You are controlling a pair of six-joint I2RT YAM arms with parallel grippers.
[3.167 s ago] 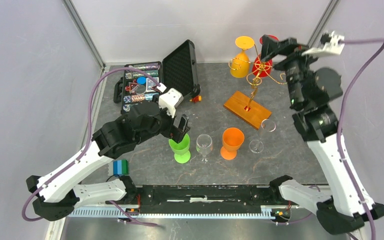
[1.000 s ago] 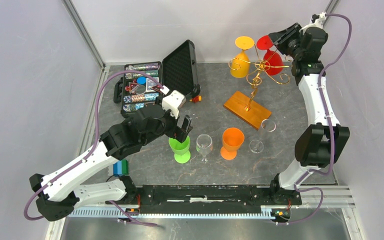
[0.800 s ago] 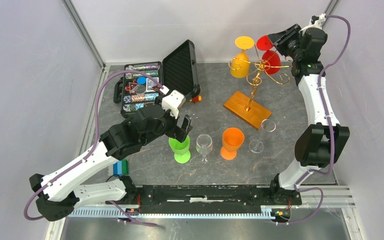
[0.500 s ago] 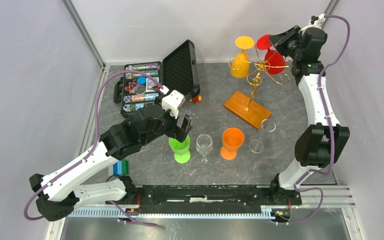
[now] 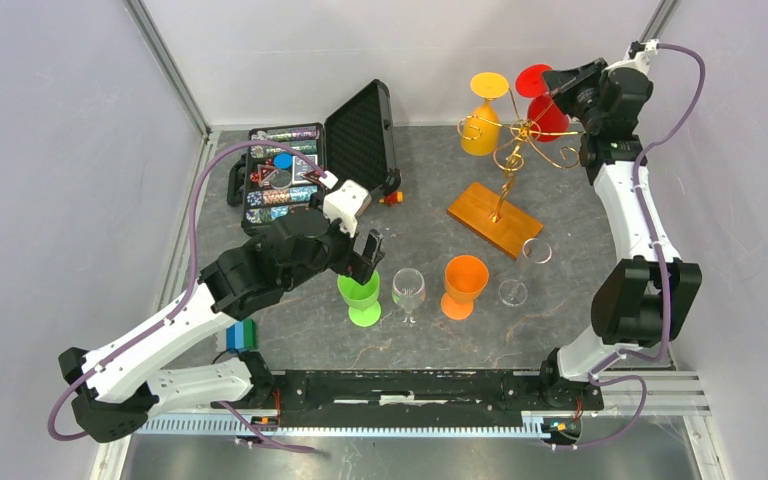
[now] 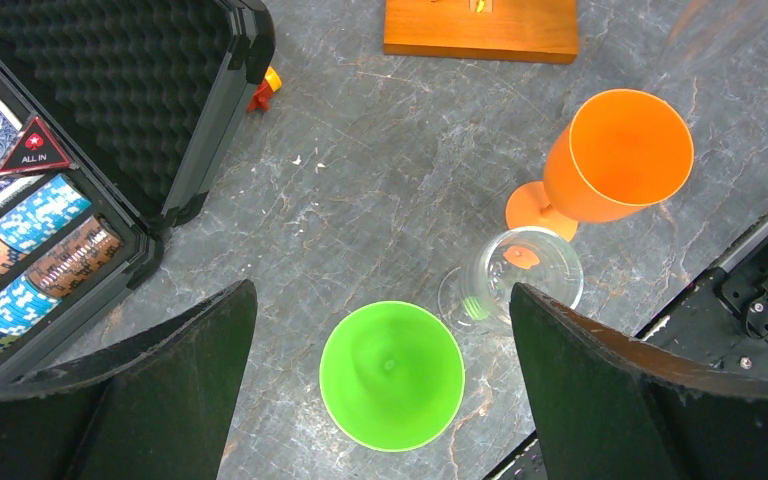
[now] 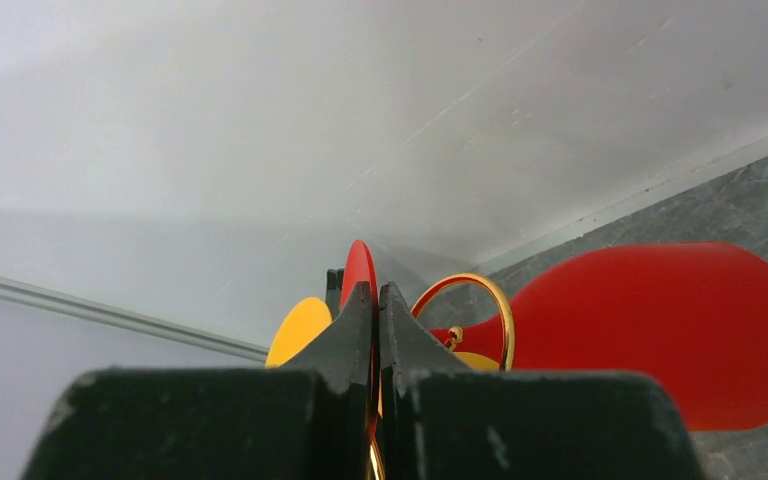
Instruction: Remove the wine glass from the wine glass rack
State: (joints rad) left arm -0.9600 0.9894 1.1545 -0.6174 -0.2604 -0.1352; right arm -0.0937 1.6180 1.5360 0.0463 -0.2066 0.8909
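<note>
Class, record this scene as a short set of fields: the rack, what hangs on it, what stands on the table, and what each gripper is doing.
Rack: wine glass rack, upright on its wooden base
Hanging: red wine glass, yellow wine glass
On table: green glass, clear glass, orange glass, second clear glass
Right arm: right gripper shut on the red wine glass's foot
Left arm: left gripper open, above the green glass
</note>
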